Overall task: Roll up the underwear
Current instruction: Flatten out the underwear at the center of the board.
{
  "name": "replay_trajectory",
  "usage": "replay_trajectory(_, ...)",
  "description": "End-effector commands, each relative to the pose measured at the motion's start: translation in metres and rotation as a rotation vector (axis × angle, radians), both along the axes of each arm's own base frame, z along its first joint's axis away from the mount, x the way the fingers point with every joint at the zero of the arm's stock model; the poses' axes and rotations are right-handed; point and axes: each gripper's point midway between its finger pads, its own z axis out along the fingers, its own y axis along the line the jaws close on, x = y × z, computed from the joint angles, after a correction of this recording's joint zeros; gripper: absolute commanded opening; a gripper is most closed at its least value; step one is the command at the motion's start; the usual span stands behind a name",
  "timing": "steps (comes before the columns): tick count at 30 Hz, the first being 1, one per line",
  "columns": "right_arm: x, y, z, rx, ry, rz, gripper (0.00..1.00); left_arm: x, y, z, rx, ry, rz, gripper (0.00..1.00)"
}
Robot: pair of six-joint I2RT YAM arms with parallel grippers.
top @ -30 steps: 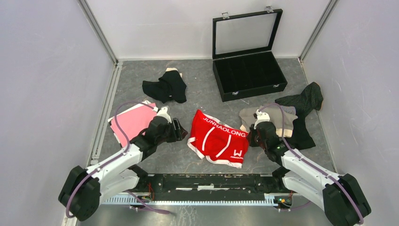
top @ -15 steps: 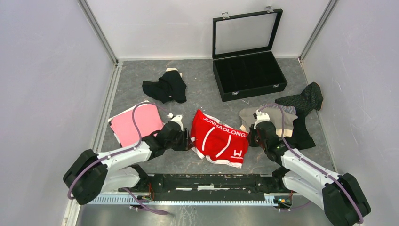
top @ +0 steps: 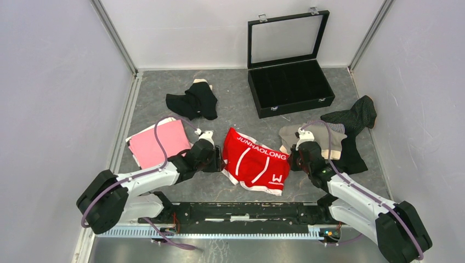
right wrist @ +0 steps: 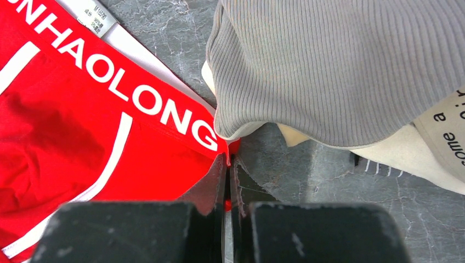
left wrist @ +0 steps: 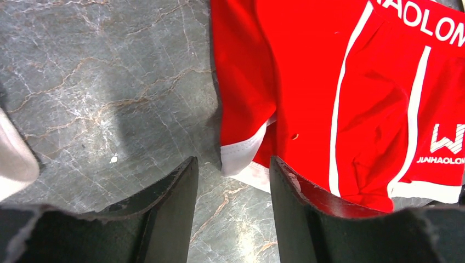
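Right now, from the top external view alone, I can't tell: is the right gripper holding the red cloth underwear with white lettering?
Observer: Yes; the right wrist view shows the right gripper shut on the waistband corner of the red cloth underwear with white lettering.
Operator: And the other arm?
Observer: The left gripper is open, the underwear's white-trimmed leg hem showing between its fingers, unclamped.
Operator: Anything else caught on the right?
Observer: No; the grey ribbed cloth garment lies just beyond that grip.
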Motion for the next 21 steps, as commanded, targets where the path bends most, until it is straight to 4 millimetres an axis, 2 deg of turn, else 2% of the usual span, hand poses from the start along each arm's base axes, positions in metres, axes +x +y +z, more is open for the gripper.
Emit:
replay_trajectory(1,0.009,0.002,0.009,0.009,-0.042,0.0,0.0,0.016,-0.01,0.014,-0.01,-0.052,0.005,0.57)
replay_trajectory(7,0.009,0.002,0.008,0.007,-0.041,0.001,0.0,0.02,-0.012,0.013,-0.001,-0.055,0.004,0.47)
replay_trajectory(16,0.009,0.002,0.008,0.002,-0.04,0.004,0.0,0.026,-0.007,0.017,0.015,-0.083,0.035,0.13)
replay_trajectory(21,0.007,-0.001,0.006,-0.014,-0.037,0.0,0.0,0.025,0.007,0.025,0.04,-0.107,0.079,0.06)
